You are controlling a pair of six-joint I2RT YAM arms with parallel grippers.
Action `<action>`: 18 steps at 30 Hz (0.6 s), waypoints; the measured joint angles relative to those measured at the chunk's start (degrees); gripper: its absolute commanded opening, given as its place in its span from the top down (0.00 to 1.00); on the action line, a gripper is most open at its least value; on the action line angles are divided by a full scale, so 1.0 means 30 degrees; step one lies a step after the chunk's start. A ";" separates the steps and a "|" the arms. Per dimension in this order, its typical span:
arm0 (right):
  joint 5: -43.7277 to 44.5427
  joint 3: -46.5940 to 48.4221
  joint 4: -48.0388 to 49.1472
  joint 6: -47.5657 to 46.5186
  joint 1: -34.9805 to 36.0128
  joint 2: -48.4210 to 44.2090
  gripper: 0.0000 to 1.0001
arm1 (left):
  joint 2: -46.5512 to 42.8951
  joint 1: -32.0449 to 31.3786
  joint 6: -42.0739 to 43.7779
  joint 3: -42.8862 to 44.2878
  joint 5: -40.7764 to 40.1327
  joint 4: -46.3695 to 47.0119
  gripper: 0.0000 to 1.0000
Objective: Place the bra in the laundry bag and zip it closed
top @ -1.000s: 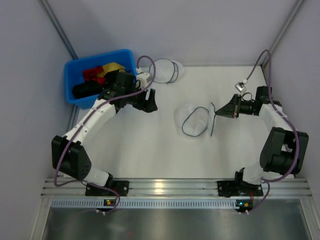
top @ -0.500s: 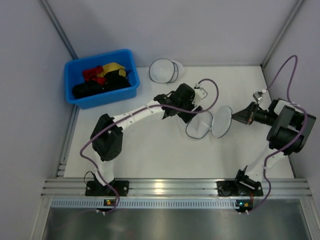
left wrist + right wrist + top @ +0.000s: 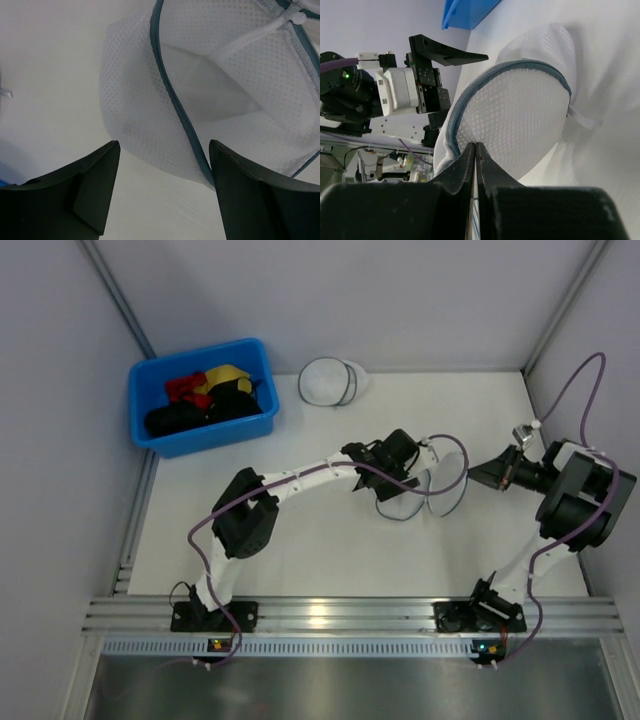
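Dark-rimmed, see-through white mesh laundry bag (image 3: 131, 117), pinched by the closed right tool (image 3: 476, 149), sits just ahead of the wide-open, empty left tool (image 3: 163, 150).

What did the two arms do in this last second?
The left gripper swung from the blue bin across to the laundry bag, open and empty above it. The right gripper, pinching the bag's rim, dragged it rightward. Bin and the other mesh case stayed put.
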 measured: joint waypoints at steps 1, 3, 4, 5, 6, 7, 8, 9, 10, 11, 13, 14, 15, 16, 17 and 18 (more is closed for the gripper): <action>0.0000 -0.0007 -0.0007 0.0000 -0.0109 0.0000 1.00 | 0.0066 -0.0015 0.0102 0.0087 -0.0007 -0.0073 0.23; -0.0007 -0.0044 -0.0015 0.0015 -0.0262 0.0000 0.99 | 0.0277 -0.0131 0.0240 0.0335 -0.0109 -0.0160 0.33; -0.0036 -0.0138 -0.0015 0.0073 -0.0306 -0.0007 0.99 | 0.0393 -0.0204 0.0240 0.0430 -0.0299 -0.0182 0.38; -0.0036 -0.0255 -0.0029 0.0189 -0.0313 -0.0007 0.99 | 0.0546 -0.0262 0.0299 0.0590 -0.0488 -0.0277 0.43; -0.0036 -0.0350 -0.0051 0.0284 -0.0313 -0.0007 0.99 | 0.0743 -0.0291 0.0284 0.0714 -0.0678 -0.0284 0.48; -0.0036 -0.0437 -0.0080 0.0408 -0.0321 -0.0022 0.99 | 0.0940 -0.0328 0.0226 0.0838 -0.0896 -0.0277 0.56; -0.0036 -0.0525 -0.0087 0.0517 -0.0335 -0.0058 0.99 | 0.1151 -0.0342 0.0095 0.0984 -0.1056 -0.0321 0.60; -0.0007 -0.0554 -0.0109 0.0605 -0.0364 -0.0117 0.99 | 0.1326 -0.0328 -0.0087 0.1056 -0.1166 -0.0328 0.65; 0.0029 -0.0568 -0.0109 0.0685 -0.0444 -0.0182 0.99 | 0.1428 -0.0248 -0.0306 0.1151 -0.1209 -0.0401 0.72; 0.0051 -0.0627 -0.0109 0.0729 -0.0583 -0.0284 0.99 | 0.1508 -0.0131 -0.0561 0.1231 -0.1202 -0.0474 0.75; 0.0248 -0.0641 -0.0146 0.0772 -0.1020 -0.0452 0.98 | 0.1515 0.0328 -0.1253 0.1530 -0.0954 -0.0612 0.88; 0.0386 -0.0641 -0.0153 0.0787 -0.1311 -0.0517 0.97 | 0.1508 0.0612 -0.1625 0.1719 -0.0685 -0.0627 0.93; 0.0503 -0.0641 -0.0175 0.0831 -0.1617 -0.0539 0.93 | 0.1515 0.1013 -0.2127 0.1967 -0.0342 -0.0612 0.98; 0.0663 -0.0641 -0.0182 0.0874 -0.1982 -0.0539 0.89 | 0.1508 0.1435 -0.2579 0.2149 0.0036 -0.0561 1.00; 0.0911 -0.0641 -0.0182 0.0903 -0.2412 -0.0539 0.85 | 0.1501 0.1872 -0.3045 0.2295 0.0488 -0.0539 1.00; 0.1173 -0.0641 -0.0197 0.0954 -0.2871 -0.0539 0.76 | 0.1501 0.2324 -0.3490 0.2412 0.0874 -0.0510 1.00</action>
